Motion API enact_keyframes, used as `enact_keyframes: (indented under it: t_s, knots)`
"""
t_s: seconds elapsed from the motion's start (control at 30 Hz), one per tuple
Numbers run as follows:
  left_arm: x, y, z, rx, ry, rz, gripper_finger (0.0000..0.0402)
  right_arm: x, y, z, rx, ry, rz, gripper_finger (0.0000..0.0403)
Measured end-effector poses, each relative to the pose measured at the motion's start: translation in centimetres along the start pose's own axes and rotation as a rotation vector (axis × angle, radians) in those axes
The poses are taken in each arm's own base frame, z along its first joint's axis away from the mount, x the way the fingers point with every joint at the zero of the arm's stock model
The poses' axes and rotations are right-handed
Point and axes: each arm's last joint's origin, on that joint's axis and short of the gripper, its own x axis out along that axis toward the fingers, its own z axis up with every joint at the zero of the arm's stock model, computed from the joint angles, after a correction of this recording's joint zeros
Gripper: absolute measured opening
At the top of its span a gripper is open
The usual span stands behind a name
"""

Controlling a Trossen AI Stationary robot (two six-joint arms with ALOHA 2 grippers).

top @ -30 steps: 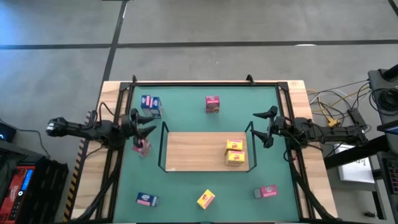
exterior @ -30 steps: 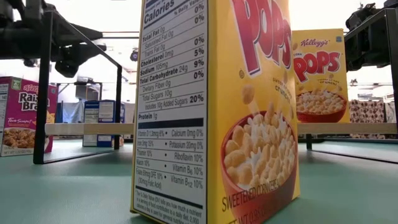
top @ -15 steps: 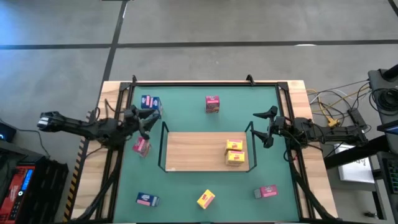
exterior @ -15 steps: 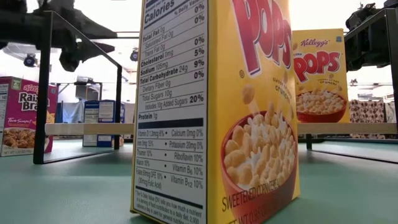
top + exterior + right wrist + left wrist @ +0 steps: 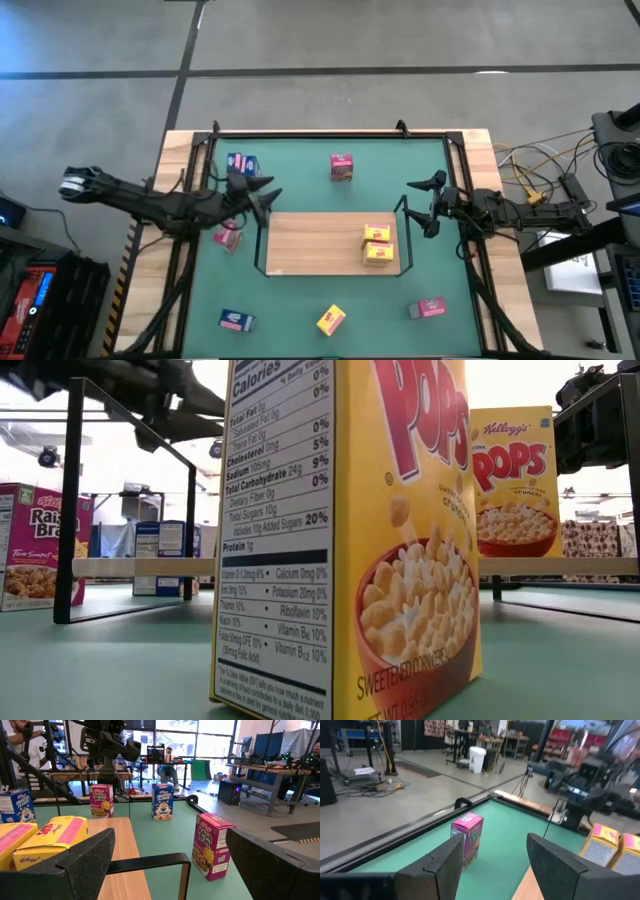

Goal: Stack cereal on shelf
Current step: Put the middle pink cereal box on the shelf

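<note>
The shelf [image 5: 320,240], a light-wood board with thin black rails, is raised above the middle of the green desk [image 5: 300,300]. Two yellow Corn Pops boxes [image 5: 377,244] are sitting on its right part, touching each other; the right wrist view is showing them standing upright [image 5: 42,837], which the overhead view alone does not make plain.

Around the shelf, on the desk, the other cereal is standing scattered. A pink Raisin Bran box [image 5: 341,167] is standing beyond the far edge, a blue Frosted Flakes box [image 5: 240,165] toward the far left, another pink box [image 5: 228,236] just off the shelf's left end. Nearer the front are standing a blue box [image 5: 236,321], a yellow box [image 5: 331,320] and a pink box [image 5: 428,308]. The low view is filling up with that front yellow box [image 5: 350,540], its nutrition panel readable; brand names are legible only there and in the wrist views.

The left gripper [image 5: 262,193] is hovering over the shelf's far left corner, carrying nothing; in the left wrist view its jaws are standing apart with the far pink box [image 5: 467,836] showing between them. The right gripper [image 5: 425,203] is waiting at the shelf's right end, jaws spread wide and empty. The right wrist view is also showing people [image 5: 167,757] at workbenches behind the desk.
</note>
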Motion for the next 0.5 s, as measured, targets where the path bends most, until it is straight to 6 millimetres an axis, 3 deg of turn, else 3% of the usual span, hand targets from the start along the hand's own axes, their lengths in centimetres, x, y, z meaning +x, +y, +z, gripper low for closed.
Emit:
enact_keyframes:
  t_s: [0.23, 0.5]
  knots:
    - [1.7, -1.9, 1.1, 0.071, 0.144, 0.044, 0.0199, 0.0, 0.0, 0.0, 0.0, 0.0, 0.0, 0.037]
    - [1.9, -2.4, 1.3, 0.113, 0.268, 0.004, 0.0224, 0.0, 0.0, 0.0, 0.0, 0.0, 0.0, 0.037]
